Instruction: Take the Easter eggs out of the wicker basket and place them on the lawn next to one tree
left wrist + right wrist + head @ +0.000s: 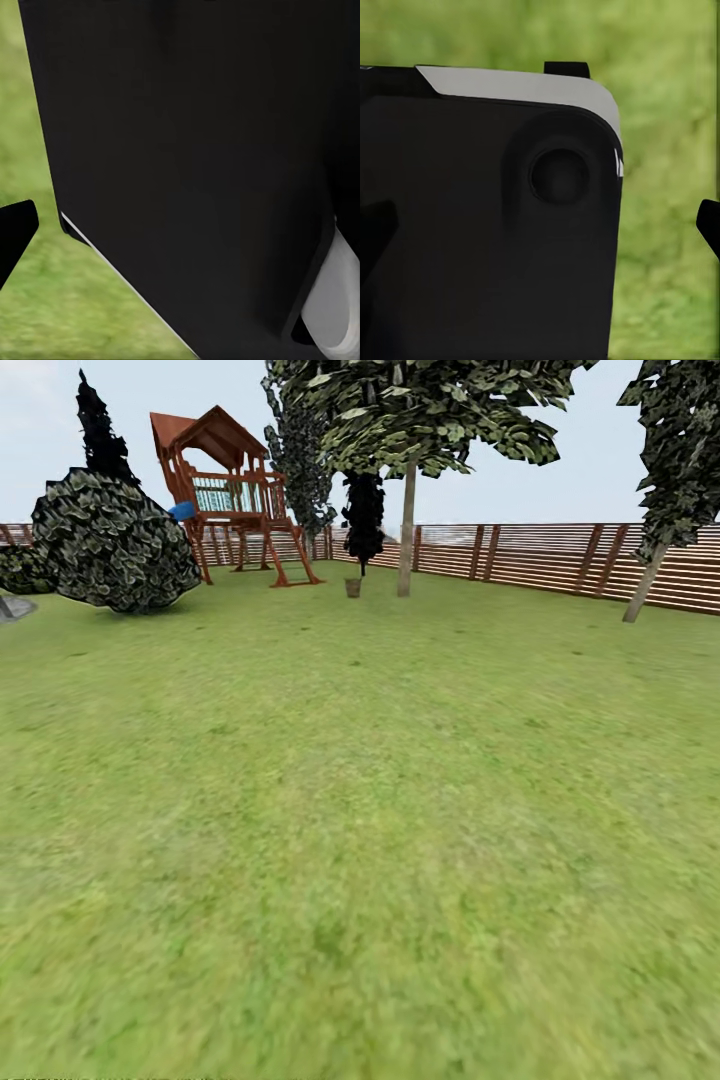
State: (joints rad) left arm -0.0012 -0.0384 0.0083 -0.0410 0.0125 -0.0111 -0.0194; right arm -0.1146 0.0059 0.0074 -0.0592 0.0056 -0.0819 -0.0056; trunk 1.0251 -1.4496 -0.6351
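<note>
The garden: a wide lawn (360, 810) of mottled green grass runs back to a brown horizontal-slat fence (560, 560) under a pale sky. At the lawn's far edge, near the middle of the fence line, a small brown wicker basket (353, 587) stands on the grass; it is too small to tell what it contains. Just beside it rises a tree (406, 530) with a pale straight trunk and a grey-green crown, and directly behind the basket stands a black-foliaged tree (364, 520) on a thin dark stem. At the far left corner are a red-brown wooden play tower (235, 495) with a ladder and a blue slide, and a rounded dark bush (115, 540). Toward the far right edge a second pale trunk (645, 580) leans in front of the fence.

Left wrist view: a black robot body panel (195, 165) with a white rounded part (337, 307) beside it, grass behind; one dark finger (15, 232) enters at the border. Right wrist view: a black housing (487, 225) with a grey top strip, grass behind; two dark fingers show, one at the left border and one at the right. Whether the left pair of fingers is spread or pressed together cannot be told.
</note>
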